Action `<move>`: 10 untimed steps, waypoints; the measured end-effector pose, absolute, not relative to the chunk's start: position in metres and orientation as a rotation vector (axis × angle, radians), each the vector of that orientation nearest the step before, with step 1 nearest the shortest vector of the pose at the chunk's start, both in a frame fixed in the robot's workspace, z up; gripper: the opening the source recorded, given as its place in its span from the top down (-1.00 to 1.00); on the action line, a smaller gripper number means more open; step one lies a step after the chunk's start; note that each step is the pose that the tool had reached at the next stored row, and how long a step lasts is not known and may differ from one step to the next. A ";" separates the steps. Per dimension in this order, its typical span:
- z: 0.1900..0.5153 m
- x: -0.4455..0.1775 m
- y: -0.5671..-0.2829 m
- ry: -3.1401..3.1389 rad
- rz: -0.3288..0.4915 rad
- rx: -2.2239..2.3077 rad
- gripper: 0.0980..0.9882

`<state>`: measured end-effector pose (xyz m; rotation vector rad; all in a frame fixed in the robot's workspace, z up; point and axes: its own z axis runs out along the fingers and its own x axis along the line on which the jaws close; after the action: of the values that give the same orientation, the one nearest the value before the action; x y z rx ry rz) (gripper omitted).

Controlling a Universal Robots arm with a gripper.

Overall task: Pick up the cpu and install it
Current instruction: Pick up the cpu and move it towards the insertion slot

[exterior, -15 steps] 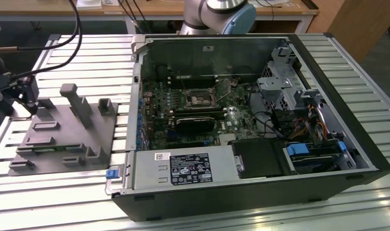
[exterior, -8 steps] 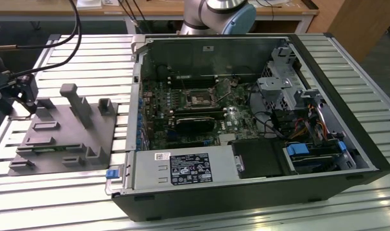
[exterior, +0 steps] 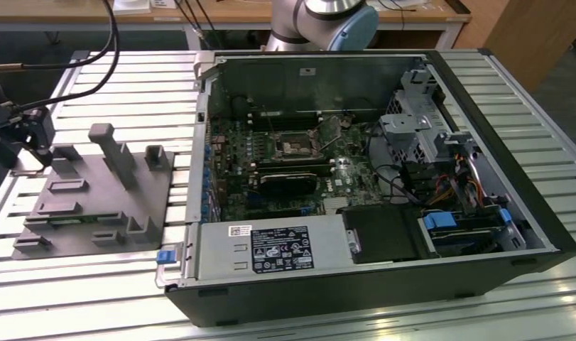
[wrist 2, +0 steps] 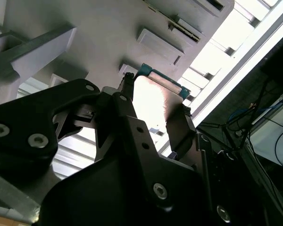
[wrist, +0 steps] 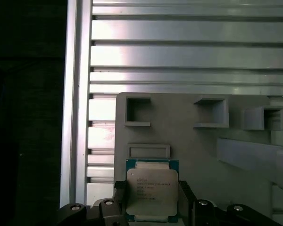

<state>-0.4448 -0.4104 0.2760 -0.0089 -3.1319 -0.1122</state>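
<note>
First wrist view looks down past the black gripper onto the small flat square cpu, which has a silver-grey metal top and a green rim. The two fingers stand at two opposite edges of the chip and seem to press on them, so I judge the gripper to be pinching the cpu. The second wrist view gives the same impression, with the shiny chip between the dark fingers. The cpu is over the grey fixture plate with raised blocks and square pockets, near one edge of it and just beside a shallow rectangular frame. The chip does not rest on the plate but is raised from it. The plate lies on the slatted metal bench. In the exterior view the gripper is at the far left, above this plate, well apart from the open black computer case on the exterior view's right. Inside the case is the green motherboard, and its dark square socket with a metal frame has no chip in it that I can see. So the picking step appears to be in hand, and I judge that the carrying over and the installing are not yet done.
</note>
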 end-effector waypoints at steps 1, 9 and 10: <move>0.277 -0.445 -0.410 -3.132 -0.112 -0.009 0.04; 0.281 -0.445 -0.410 -3.132 -0.112 -0.009 0.04; 0.281 -0.445 -0.410 -3.132 -0.112 -0.009 0.04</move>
<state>-0.4448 -0.4104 0.2813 -0.0089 -3.1320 -0.1123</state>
